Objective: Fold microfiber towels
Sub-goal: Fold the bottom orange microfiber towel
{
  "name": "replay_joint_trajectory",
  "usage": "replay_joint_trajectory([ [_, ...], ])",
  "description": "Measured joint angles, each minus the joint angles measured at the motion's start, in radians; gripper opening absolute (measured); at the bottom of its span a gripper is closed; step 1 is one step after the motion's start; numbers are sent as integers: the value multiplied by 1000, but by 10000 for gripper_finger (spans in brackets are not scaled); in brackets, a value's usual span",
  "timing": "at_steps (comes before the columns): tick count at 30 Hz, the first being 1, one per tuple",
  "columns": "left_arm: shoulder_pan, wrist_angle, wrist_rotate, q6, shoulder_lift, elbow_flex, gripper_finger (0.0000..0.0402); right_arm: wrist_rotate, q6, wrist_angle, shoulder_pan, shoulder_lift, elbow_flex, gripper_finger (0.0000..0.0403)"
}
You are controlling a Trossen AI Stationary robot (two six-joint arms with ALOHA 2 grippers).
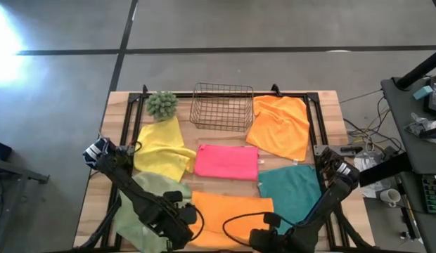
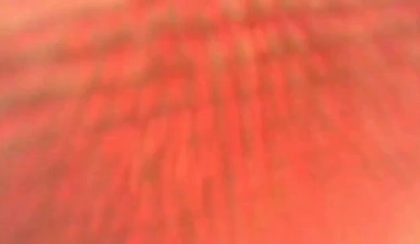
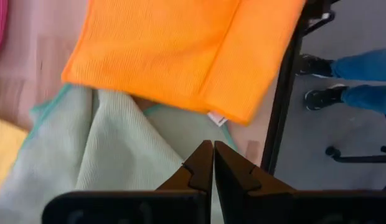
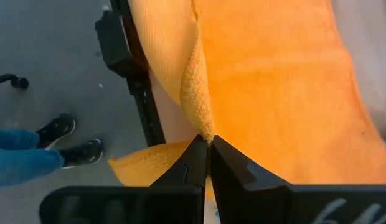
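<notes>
Soft, light orange towel (image 1: 228, 212) at the table's six o'clock edge, limp and sure to sag, best taken by a corner; right gripper (image 4: 207, 163) clamped on its raised fold, left gripper (image 3: 213, 167) together, empty over sage towel (image 3: 112, 155).

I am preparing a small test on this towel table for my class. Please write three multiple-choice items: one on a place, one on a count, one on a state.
1. Which towel lies next to the spiky plant?
A. pink
B. yellow
C. teal

2. How many orange towels are on view?
A. one
B. two
C. three

3. How do the fingers of the left gripper stand?
A. wide open
B. shut, nothing between them
C. closed on the pink towel

Key:
1 B: the yellow towel starts just below the plant in the high view.
2 B: one beside the wire basket, one between the arms.
3 B: the left wrist view shows the tips meeting.
</notes>
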Motion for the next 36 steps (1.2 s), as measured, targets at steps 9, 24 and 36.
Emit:
replay_joint_trajectory([
  [9, 56, 197, -27, 282, -1, -17, 0, 29, -39, -2, -10, -69, 0, 8],
  [24, 133, 249, 74, 461, -1, -26, 154, 30, -78, -7, -6, -97, 0, 8],
  [36, 147, 604, 186, 554, 11, -221, 184, 30, -95, -11, -6, -98, 0, 8],
])
